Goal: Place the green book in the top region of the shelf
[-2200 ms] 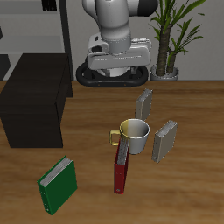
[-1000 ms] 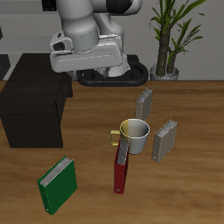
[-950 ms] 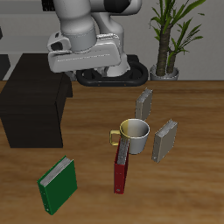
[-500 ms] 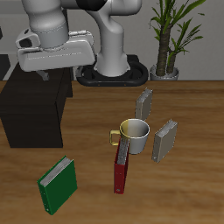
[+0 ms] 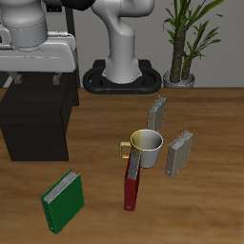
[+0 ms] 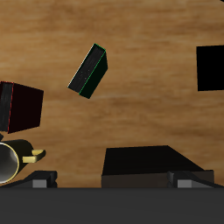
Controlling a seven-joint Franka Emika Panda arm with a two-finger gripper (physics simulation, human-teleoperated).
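One green book stands upright and untouched on the wood, nearest the table's front edge, and you're nowhere close to it; take the mug as your landmark, and the green book sits forward of it and well off to one side, nothing on it, nothing gripping it; the dark red book stands on edge right against the mug on its front side; a grey book stands just beside the mug, and a second grey book stands just behind it; farther back and well away from the mug across the table, the shelf sits low and near-black, its flat top bare where it shows; your arm's wrist block hangs above that shelf, high over its back part; behind the mug, at the rear, a potted plant; from the wrist camera you look down on the green book with wood all around it; your gripper's fingers can't be made out, so I cannot tell whether they are apart or together.
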